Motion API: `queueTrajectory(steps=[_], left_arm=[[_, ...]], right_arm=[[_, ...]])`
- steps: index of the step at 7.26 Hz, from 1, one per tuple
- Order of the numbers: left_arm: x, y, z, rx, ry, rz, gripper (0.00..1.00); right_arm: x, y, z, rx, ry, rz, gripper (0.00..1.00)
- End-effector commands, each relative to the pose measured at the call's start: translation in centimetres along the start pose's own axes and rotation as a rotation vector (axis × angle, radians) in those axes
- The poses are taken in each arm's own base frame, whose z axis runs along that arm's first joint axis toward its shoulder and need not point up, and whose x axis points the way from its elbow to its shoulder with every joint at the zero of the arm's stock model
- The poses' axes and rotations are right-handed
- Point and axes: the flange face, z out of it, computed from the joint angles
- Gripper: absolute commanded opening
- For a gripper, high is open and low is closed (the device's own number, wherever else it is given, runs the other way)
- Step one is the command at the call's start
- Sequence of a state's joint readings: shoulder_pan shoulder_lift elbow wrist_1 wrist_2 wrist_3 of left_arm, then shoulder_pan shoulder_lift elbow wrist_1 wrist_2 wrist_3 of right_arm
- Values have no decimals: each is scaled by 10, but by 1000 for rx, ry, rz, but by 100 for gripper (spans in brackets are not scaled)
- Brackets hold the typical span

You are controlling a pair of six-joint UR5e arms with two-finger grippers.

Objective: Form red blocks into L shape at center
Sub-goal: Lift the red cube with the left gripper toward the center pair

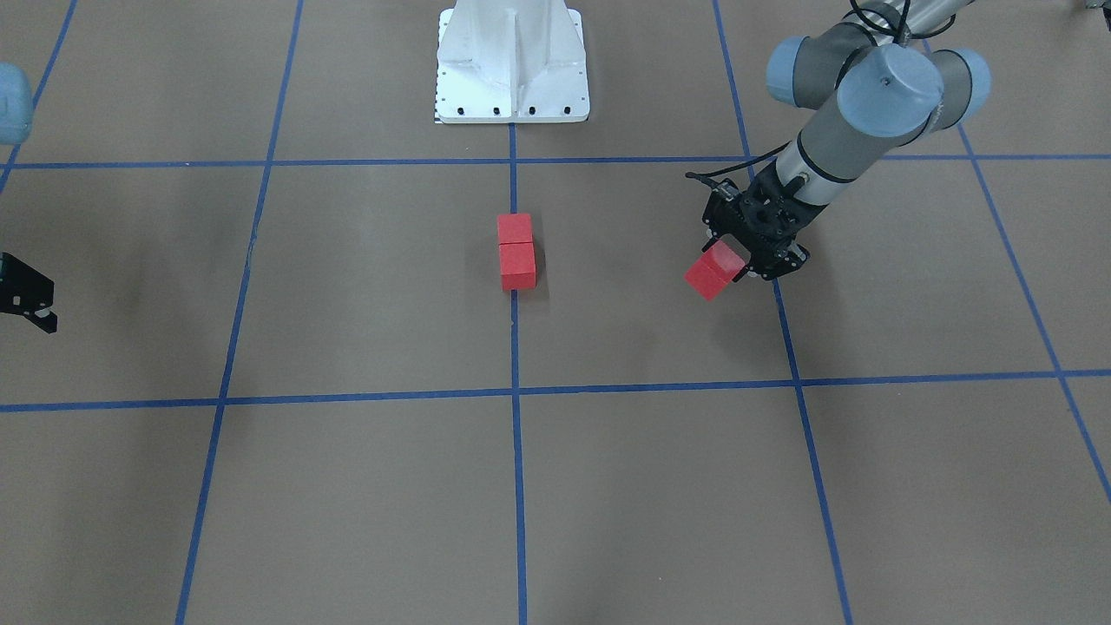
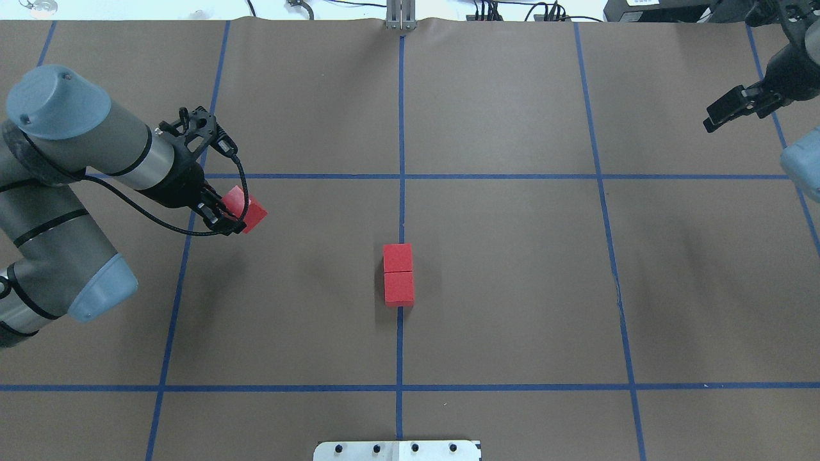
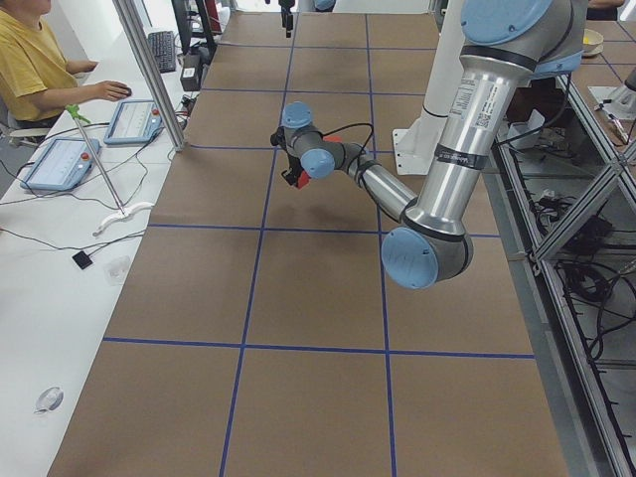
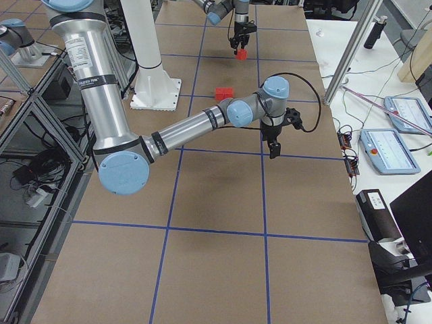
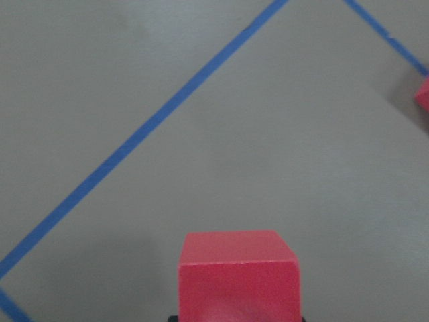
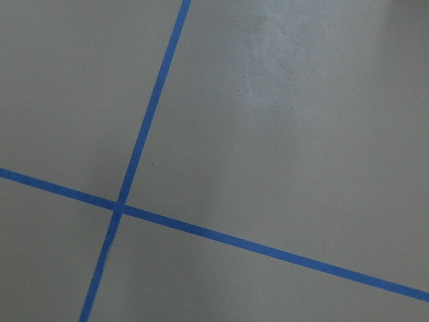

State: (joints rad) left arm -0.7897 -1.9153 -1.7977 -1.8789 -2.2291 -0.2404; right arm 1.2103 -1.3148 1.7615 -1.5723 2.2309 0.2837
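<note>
Two red blocks (image 2: 397, 258) (image 2: 399, 288) lie touching in a short straight row on the blue tape line at the center (image 2: 400, 333); they also show in the front view (image 1: 515, 228) (image 1: 517, 266). My left gripper (image 2: 234, 214) is shut on the third red block (image 2: 248, 210) and holds it tilted above the floor, well to the left of the pair. The left wrist view shows this block (image 5: 238, 275) between the jaws. My right gripper (image 2: 711, 121) hangs empty at the far right; I cannot tell if it is open.
The white robot base (image 1: 512, 61) stands on my side of the center squares. Blue tape lines (image 2: 403, 176) mark the brown floor into large squares. The right wrist view shows only floor and a tape crossing (image 6: 119, 206). An operator (image 3: 30, 70) sits at a side desk.
</note>
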Motion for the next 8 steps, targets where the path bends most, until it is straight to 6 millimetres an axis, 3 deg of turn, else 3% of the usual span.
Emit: queueTrajectory(steps=[1, 2, 4, 5, 6, 8], left_arm=[[22, -28, -14, 37, 54, 63, 5], [22, -34, -14, 41, 52, 72, 0], [20, -39, -11, 54, -7, 330, 0], [24, -41, -9, 56, -8, 342, 0], [34, -42, -2, 55, -21, 354, 0], [77, -47, 41, 28, -145, 545, 0]], right_arm=[[0, 0, 0, 0, 1, 0, 99], [0, 0, 0, 1, -1, -1, 99], [-1, -1, 0, 1, -1, -1, 99], [-1, -1, 0, 1, -1, -1, 99], [0, -1, 0, 1, 0, -1, 99], [0, 0, 0, 0, 1, 0, 99]])
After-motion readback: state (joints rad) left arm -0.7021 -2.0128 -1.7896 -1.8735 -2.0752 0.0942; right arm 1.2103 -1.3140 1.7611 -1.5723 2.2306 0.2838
